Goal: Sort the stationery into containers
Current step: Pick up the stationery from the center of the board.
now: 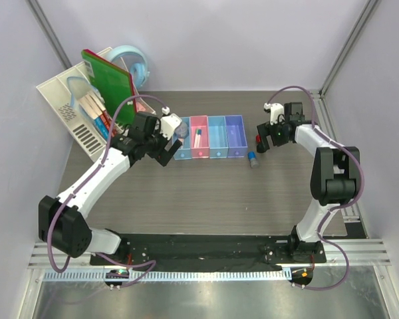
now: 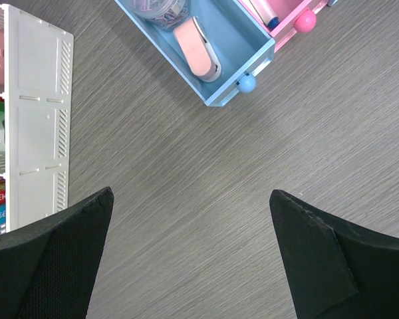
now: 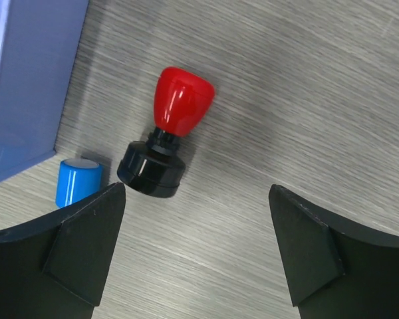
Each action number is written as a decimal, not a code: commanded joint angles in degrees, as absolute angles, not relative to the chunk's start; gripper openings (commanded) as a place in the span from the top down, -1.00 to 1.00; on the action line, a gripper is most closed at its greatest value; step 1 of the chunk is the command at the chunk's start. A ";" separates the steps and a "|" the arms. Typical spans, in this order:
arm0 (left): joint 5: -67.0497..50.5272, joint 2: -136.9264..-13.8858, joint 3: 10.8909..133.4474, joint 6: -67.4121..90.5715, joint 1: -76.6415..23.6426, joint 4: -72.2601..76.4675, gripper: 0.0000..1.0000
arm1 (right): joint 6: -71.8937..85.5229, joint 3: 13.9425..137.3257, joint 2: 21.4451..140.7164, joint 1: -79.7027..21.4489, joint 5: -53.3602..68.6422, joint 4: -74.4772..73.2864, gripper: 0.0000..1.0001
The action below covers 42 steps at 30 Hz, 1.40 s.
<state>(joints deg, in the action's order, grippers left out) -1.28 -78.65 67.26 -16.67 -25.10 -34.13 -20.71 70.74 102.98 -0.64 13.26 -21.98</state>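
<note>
Stamp (image 3: 166,139) sits beneath the wide-spread right gripper (image 3: 196,193)

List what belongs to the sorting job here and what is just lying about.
Part of the job: red-and-black stamp; blue cylinder; pink stapler, two pens and round clear tub of paper clips, all already binned; row of four bins.

Lying about: white desk organizer; green book.

Four joined bins (image 1: 216,154) standing in a row, one pink stapler (image 2: 199,56), two pens (image 1: 197,137), one red-and-black stamp (image 3: 165,137), one blue cylinder (image 3: 78,181), one white organizer (image 1: 66,106), one green book (image 1: 110,83), one round clear tub of paper clips showing.
</note>
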 commanded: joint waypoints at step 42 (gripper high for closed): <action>-2.20 -79.54 69.79 -18.46 -24.87 -33.49 -0.99 | -9.14 69.52 105.91 -5.19 11.16 -17.05 -0.05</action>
